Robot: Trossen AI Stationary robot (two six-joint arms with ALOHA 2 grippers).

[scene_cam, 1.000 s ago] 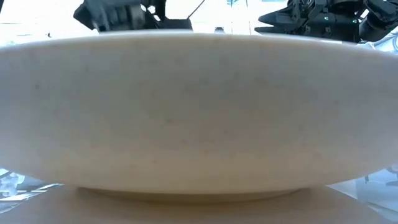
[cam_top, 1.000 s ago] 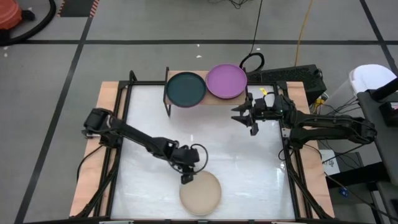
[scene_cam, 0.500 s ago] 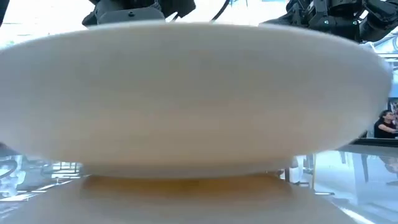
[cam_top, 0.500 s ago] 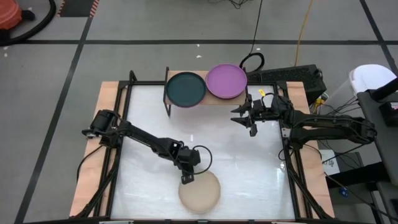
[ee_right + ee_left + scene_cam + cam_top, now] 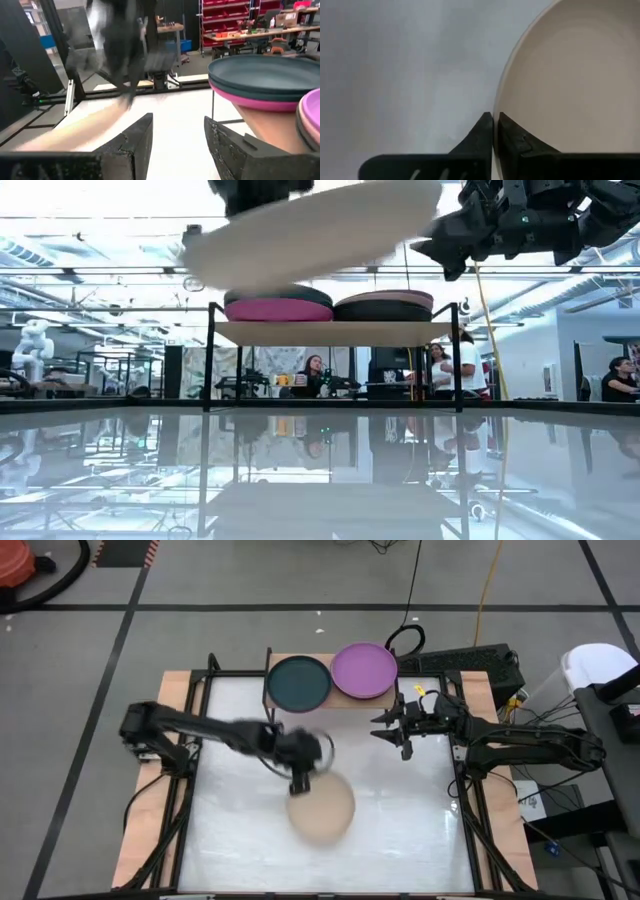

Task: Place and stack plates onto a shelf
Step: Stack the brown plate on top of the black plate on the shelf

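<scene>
No brand, label or writing could be read on any object. A beige plate (image 5: 321, 808), round, shallow and matte, was held above the white table (image 5: 400, 830) by the left gripper (image 5: 299, 783), and its rim was seen pinched between the two dark fingers (image 5: 482, 135) in the left wrist view, with the smooth concave face spread out beyond the fingertips. In the low view the beige plate (image 5: 310, 230) was shown tilted and clear of the glossy tabletop, higher than the shelf board.

The shelf (image 5: 335, 332), a thin light-wood board on slim black metal legs, was seen carrying two stacks side by side. The stack topped by a dark teal plate (image 5: 298, 683) was seen resting on a magenta plate (image 5: 277, 310); the stack topped by a purple plate (image 5: 363, 670) was seen resting on a dark grey plate (image 5: 383, 310), with a thin pink rim between the two.

The right gripper (image 5: 390, 732) was held just off the shelf's purple-plate end, above the table. Its textured dark fingers (image 5: 132, 142) were seen spread apart with nothing between them, and the teal and magenta rims lay ahead of the fingertips to one side.

People were visible seated and standing in the room behind the shelf.
</scene>
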